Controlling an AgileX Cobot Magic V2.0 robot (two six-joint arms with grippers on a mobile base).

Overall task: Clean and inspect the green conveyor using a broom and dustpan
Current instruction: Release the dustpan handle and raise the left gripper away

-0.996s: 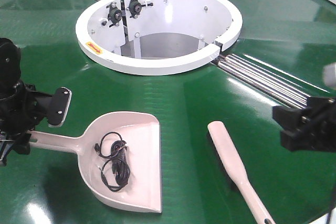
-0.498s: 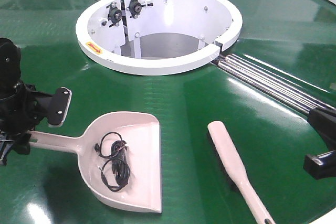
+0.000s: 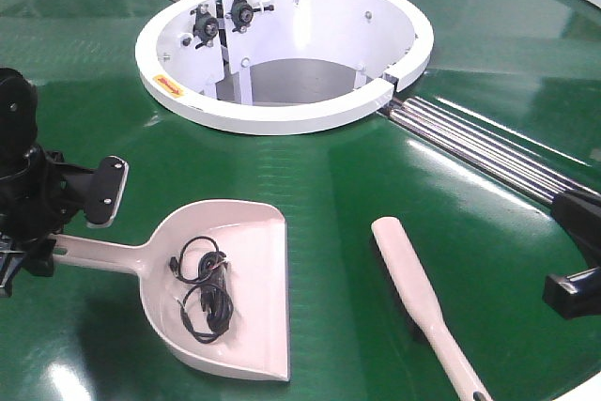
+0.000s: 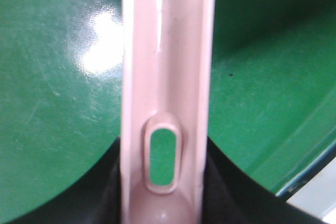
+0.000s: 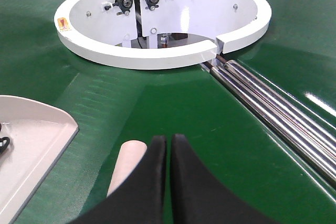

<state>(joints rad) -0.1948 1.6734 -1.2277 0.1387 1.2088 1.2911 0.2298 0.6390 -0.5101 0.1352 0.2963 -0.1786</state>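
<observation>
Left gripper (image 3: pixel 42 232) clamped on glossy pink dustpan (image 3: pixel 246 312) handle; right gripper (image 5: pixel 169 153) pressed closed, empty. Tangled black cable (image 3: pixel 202 290) inside pan.

This looks like a factory or industrial workshop. A large round green conveyor (image 3: pixel 310 185) fills the view, glossy under ceiling lights. Chrome rollers (image 3: pixel 470 143) cross it, and a white ring hub (image 3: pixel 282 115) in the middle carries bolted bearings (image 3: pixel 242 14) and small warning stickers (image 3: pixel 169 84).
</observation>
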